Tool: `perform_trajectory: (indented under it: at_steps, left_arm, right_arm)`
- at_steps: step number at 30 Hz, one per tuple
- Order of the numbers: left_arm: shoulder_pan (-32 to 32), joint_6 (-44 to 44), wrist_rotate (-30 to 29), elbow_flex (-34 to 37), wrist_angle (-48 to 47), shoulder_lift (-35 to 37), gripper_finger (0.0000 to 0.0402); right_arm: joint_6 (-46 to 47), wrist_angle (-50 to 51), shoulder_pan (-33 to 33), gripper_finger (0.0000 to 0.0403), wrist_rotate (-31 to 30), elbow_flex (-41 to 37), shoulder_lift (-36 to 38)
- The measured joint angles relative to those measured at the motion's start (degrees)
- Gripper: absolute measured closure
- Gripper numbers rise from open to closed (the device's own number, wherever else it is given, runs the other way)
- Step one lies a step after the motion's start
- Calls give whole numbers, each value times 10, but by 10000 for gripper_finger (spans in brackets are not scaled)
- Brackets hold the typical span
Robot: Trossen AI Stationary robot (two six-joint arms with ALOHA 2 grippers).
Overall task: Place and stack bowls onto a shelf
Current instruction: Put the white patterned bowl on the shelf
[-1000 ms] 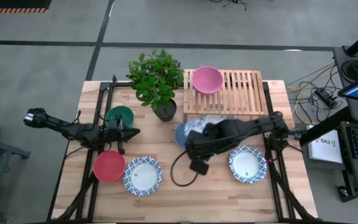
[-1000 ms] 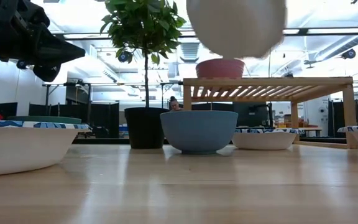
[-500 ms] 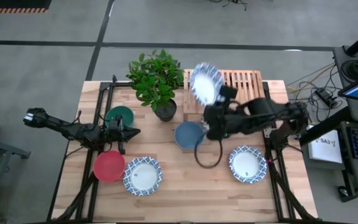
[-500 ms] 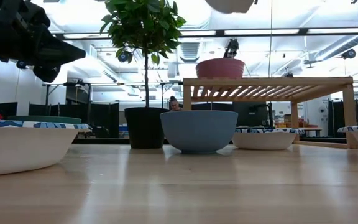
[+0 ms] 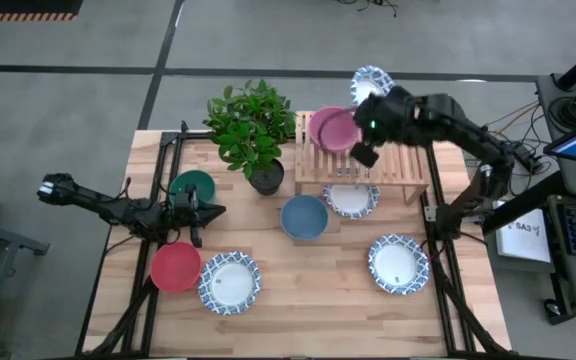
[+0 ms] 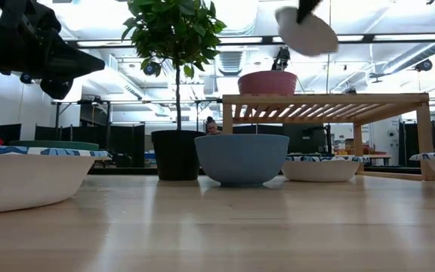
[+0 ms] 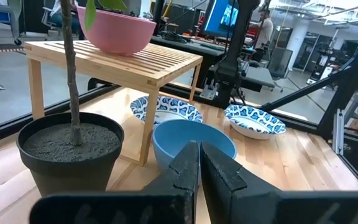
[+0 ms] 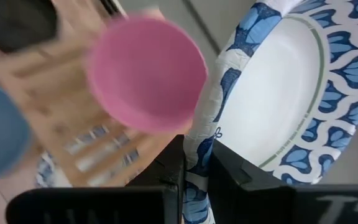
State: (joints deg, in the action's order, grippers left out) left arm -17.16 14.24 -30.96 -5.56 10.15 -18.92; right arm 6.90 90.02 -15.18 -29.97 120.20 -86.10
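My right gripper (image 5: 368, 104) is shut on a white bowl with a blue-patterned rim (image 5: 370, 80), high over the far edge of the wooden shelf (image 5: 398, 150). A pink bowl (image 5: 333, 128) stands on the shelf's left end. On the table rest a blue bowl (image 5: 304, 217), a red bowl (image 5: 176, 266), a green bowl (image 5: 191, 186) and three patterned bowls (image 5: 230, 281) (image 5: 399, 264) (image 5: 351, 198), the last of them partly under the shelf. My left gripper (image 5: 208, 212) hangs shut at the table's left, touching nothing. My right gripper pinches the patterned bowl's rim (image 8: 199, 149), one finger (image 8: 236, 180) inside the bowl and the other (image 8: 171, 169) against its outer wall. The bowl (image 6: 306, 32) is lifted clear and tilted, well above the shelf top.
A potted plant (image 5: 251, 125) stands just left of the shelf, its dark pot (image 7: 70, 146) close to the blue bowl (image 7: 166, 134). The shelf's right part (image 6: 368, 102) is bare slats. Open tabletop lies near the front edge, between the bowls.
My right gripper has carried the patterned bowl from above the blue bowl up and toward the table's far edge, past the pink bowl and slightly to the right. The bowl has tipped on the way. The patterned bowl under the shelf's edge is now uncovered.
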Motion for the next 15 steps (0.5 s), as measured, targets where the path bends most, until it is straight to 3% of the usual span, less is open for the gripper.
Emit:
perform_trajectory:
  at_steps: [8, 15]
  left_arm:
    - [0, 0, 0, 0, 2, 0, 402]
    - [0, -2, -1, 0, 1, 0, 402]
  right_arm:
    - [1, 0, -111, 365, 50, -152, 64]
    - [26, 0, -126, 365, 99, -269, 99]
